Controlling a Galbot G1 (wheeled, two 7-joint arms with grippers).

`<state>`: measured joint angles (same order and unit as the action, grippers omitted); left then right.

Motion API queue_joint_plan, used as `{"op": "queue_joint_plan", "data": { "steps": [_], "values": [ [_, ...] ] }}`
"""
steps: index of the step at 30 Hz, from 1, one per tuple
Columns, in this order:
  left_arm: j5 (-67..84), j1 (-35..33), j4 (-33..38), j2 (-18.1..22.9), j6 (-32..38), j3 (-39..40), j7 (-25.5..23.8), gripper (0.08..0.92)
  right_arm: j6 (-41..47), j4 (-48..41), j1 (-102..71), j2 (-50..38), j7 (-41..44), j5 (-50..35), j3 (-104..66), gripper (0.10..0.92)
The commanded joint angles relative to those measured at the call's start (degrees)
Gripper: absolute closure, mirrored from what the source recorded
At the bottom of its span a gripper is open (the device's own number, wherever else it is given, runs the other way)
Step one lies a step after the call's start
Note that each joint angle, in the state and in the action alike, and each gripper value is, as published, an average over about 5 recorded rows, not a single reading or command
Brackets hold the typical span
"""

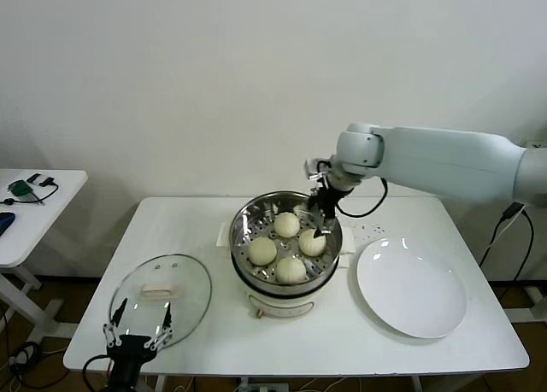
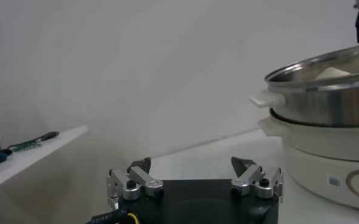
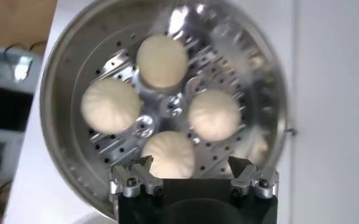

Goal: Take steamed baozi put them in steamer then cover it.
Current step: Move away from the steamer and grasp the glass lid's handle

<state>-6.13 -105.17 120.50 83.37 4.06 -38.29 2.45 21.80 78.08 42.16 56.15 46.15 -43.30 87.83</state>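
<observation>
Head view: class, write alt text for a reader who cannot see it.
Four baozi sit in the steamer, with the open right gripper above them. The lid lies on the table left of it, the open left gripper at its edge, and a plate lies to the right.

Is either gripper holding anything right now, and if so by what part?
Nothing is held. The right gripper is open above the four baozi in the steamer; the left gripper is open near the glass lid.

The steamer (image 2: pixel 325 103) is cut off at the left wrist view's edge.
</observation>
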Motion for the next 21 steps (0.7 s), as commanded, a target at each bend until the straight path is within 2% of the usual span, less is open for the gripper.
{"op": "queue_joint_plan", "data": {
  "steps": [1, 5, 10, 15, 21],
  "values": [
    [-0.3, 0.3, 0.1, -0.4, 0.1, -1.2, -0.1, 0.177, -19.5, 4.8, -7.0, -16.1, -17.4, -3.2, -10.0, 0.203],
    [-0.9, 0.6, 0.5, -0.2, 0.1, -1.5, -0.2, 0.177, -26.2, 7.6, -18.9, -23.1, -23.2, -2.8, -22.3, 0.203],
    [-2.9, 0.9, 1.2, 0.7, 0.1, -1.4, -0.3, 0.177, -32.0, 9.3, -44.8, -27.0, -28.8, -1.5, -48.8, 0.203],
    [-4.3, 0.8, 4.1, 2.2, -1.1, -1.3, -1.7, 0.177, -35.2, 11.9, -71.2, -23.6, -31.5, 0.9, -78.1, 0.203],
    [-13.1, 1.6, 4.0, 2.8, -1.8, -1.0, -1.0, 0.177, -36.8, 14.6, -91.1, -17.2, -33.4, 5.2, -96.7, 0.203]
  ]
}}
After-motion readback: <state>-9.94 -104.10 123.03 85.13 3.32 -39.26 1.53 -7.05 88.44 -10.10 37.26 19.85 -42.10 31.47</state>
